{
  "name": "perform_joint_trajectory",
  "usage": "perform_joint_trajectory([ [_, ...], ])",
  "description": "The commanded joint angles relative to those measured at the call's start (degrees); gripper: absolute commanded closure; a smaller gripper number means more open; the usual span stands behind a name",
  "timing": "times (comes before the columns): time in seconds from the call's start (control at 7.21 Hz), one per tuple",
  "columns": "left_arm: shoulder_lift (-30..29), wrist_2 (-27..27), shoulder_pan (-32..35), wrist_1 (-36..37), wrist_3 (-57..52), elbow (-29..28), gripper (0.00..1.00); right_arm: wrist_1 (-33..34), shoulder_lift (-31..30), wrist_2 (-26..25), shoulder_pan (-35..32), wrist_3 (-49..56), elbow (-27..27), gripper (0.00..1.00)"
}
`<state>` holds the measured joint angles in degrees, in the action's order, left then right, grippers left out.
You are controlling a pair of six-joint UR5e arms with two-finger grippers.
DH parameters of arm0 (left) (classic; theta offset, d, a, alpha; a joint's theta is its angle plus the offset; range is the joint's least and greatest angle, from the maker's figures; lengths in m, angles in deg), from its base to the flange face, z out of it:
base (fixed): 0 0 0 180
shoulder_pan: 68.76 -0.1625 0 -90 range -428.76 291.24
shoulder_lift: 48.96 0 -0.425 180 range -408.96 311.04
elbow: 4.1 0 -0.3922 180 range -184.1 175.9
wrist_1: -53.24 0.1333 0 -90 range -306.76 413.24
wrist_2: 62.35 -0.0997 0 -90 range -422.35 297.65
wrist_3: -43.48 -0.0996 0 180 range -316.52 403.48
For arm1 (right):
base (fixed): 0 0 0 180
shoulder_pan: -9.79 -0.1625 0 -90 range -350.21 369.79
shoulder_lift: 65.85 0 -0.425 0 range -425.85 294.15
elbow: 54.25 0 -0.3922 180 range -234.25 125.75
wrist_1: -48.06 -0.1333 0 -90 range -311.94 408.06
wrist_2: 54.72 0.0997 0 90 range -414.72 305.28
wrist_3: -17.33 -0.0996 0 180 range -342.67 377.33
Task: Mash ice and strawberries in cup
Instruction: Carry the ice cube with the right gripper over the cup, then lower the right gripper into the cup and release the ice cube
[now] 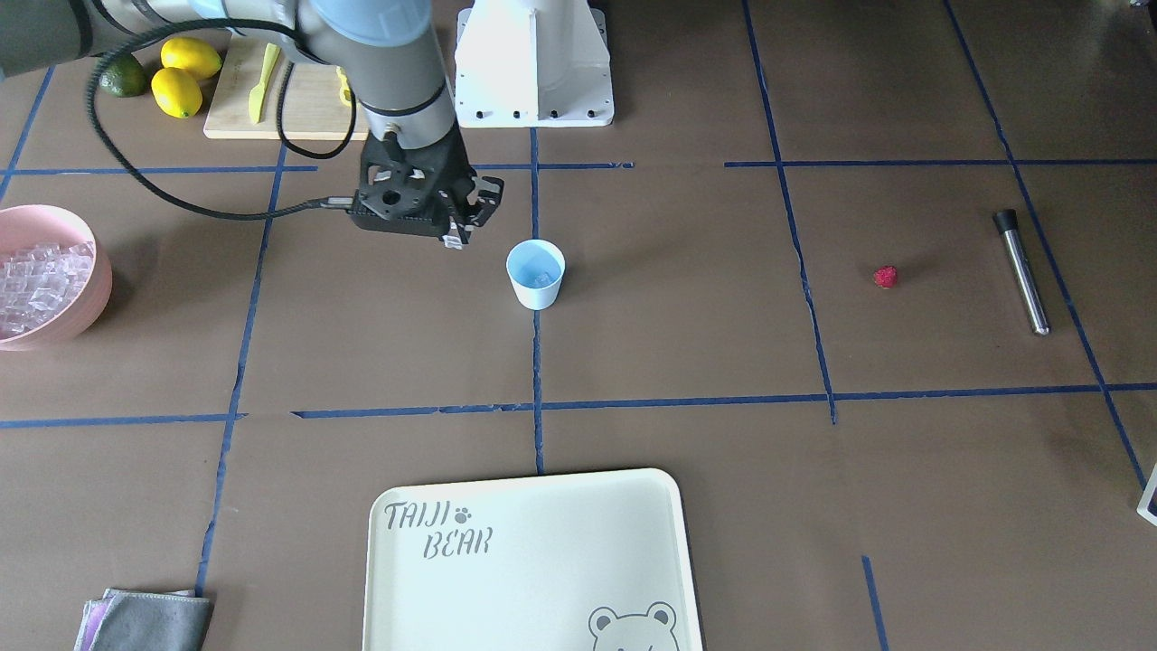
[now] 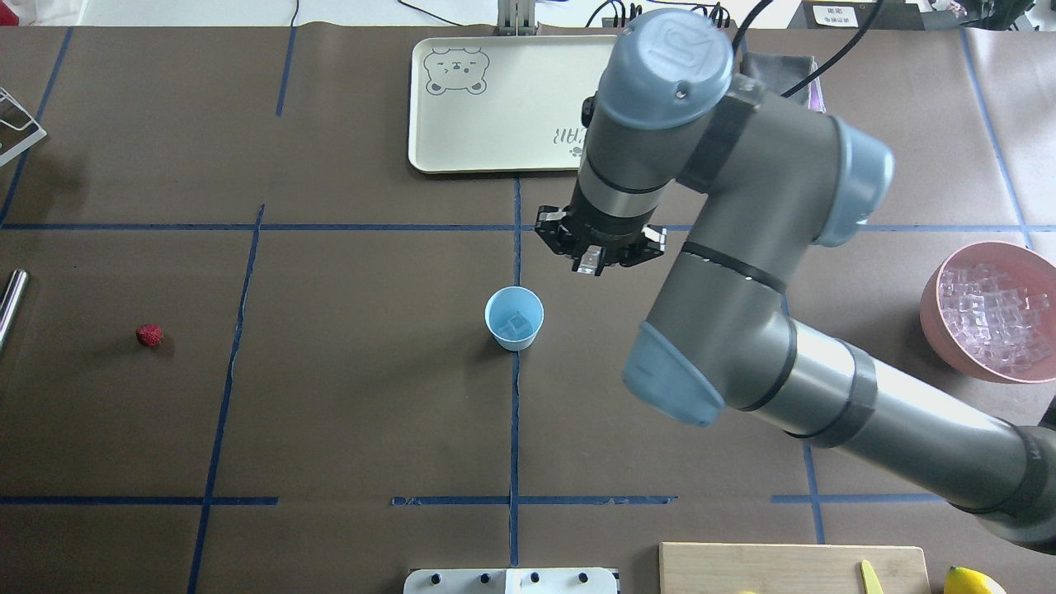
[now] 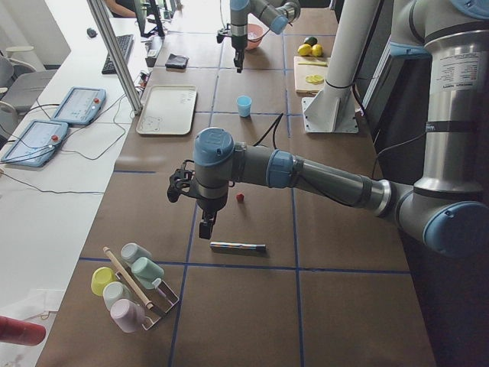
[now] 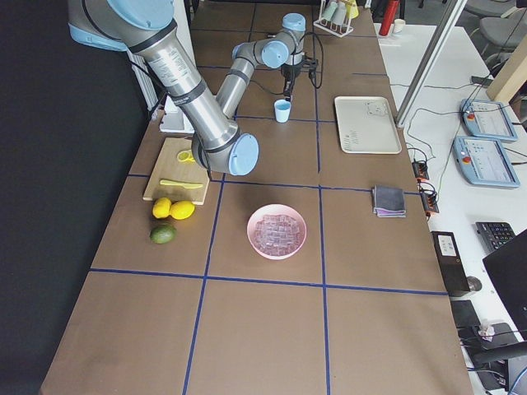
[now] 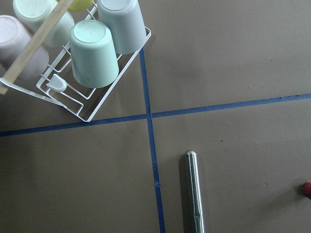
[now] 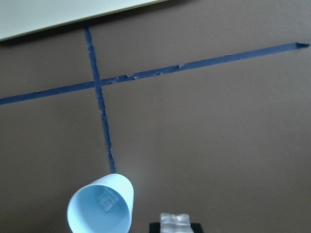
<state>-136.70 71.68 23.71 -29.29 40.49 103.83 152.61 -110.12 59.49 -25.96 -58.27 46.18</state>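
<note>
The light blue cup (image 2: 514, 318) stands upright at the table's middle, with ice inside (image 6: 107, 201). My right gripper (image 2: 591, 262) hangs just beyond and to the right of the cup, shut on a clear ice cube (image 6: 175, 221). More ice (image 2: 994, 318) fills the pink bowl (image 2: 932, 289) at the right. The small red strawberry (image 2: 149, 335) lies alone at the far left and shows at the left wrist view's edge (image 5: 307, 189). My left gripper (image 3: 206, 225) hangs above the table near the strawberry (image 3: 240, 198); I cannot tell whether it is open.
A metal rod (image 5: 194, 194) lies near the strawberry. A white rack of cups (image 5: 92, 53) stands beyond it. A cream tray (image 2: 495, 107) is at the far side. A cutting board (image 1: 280, 99), lemons (image 1: 185, 77) and a folded cloth (image 1: 149, 619) lie on the right arm's side.
</note>
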Motion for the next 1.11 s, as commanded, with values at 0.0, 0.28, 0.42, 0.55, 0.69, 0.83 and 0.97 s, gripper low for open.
perform_joint_trajectory([
  [0.0,-0.1,0.0,0.0,-0.1,0.0,-0.2,0.00,-2.3,5.6,-2.3,3.5,-2.8,-9.3,0.99],
  [0.28,0.0,0.0,0.0,-0.1,0.0,-0.2,0.00,-2.3,5.6,-4.3,5.6,-3.1,-10.9,0.98],
  [0.42,-0.1,0.0,0.0,-0.1,0.0,-0.3,0.00,-2.4,5.7,-4.4,5.8,-3.1,-11.1,0.97],
  [0.55,-0.1,0.0,0.0,-0.1,0.0,-0.2,0.00,-2.5,5.7,-4.4,6.2,-3.2,-11.1,0.97],
  [0.69,-0.1,0.0,0.0,-0.1,0.0,-0.3,0.00,-2.9,6.1,-4.5,6.4,-3.4,-11.6,0.96],
  [0.83,0.0,0.0,0.0,-0.1,0.0,-0.2,0.00,-2.9,7.9,-4.5,6.5,-3.4,-13.8,0.96],
  [0.97,-0.1,0.0,0.0,0.0,0.0,-0.4,0.00,-2.8,8.1,-4.5,6.6,-3.3,-14.3,0.92],
])
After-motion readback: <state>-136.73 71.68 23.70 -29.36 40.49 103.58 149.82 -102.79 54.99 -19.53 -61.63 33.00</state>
